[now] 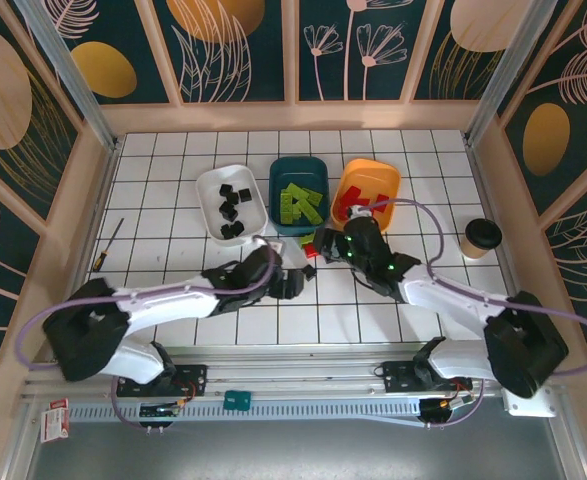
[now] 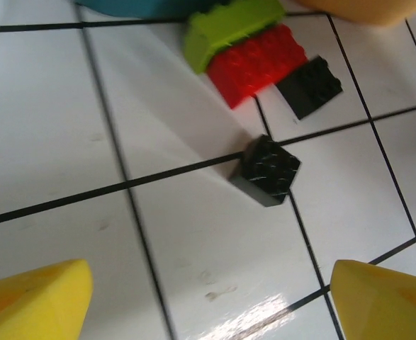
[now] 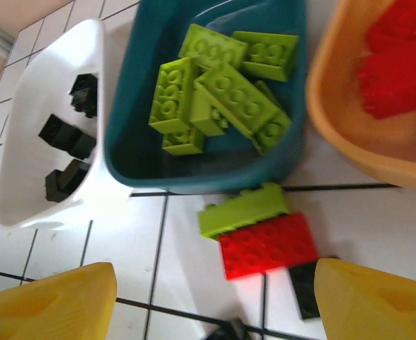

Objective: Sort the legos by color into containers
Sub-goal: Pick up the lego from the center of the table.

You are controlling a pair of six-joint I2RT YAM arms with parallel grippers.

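A white tabletop (image 1: 173, 160) ruled into squares by dark lines sits inside a booth. Its dark teal wall panels (image 1: 238, 45) carry pale flowers and gold leaf shapes between light wooden frames. At the far middle three bins stand side by side: the white bin (image 1: 204, 188) holds black bricks, the teal bin (image 1: 298, 163) lime ones, the orange bin (image 1: 373, 166) red ones. A paper cup (image 1: 481, 238) stands at the right and a screwdriver (image 1: 110, 243) lies at the left. From overhead, the left gripper (image 1: 291, 283) and right gripper (image 1: 325, 243) are close together just in front of the teal bin. The left wrist camera brings the loose pieces close: a lime brick (image 2: 232, 32) touches a red brick (image 2: 257, 64), with a flat black brick (image 2: 309, 86) beside it. A black square brick (image 2: 266, 170) lies apart, nearer the yellow fingertips (image 2: 37, 301), which are spread wide with nothing between them. The right wrist camera looks down into the bins, and its yellow fingers (image 3: 374, 301) are likewise spread and empty. A red-and-white label (image 1: 57, 420) on the front rail is too small to read.
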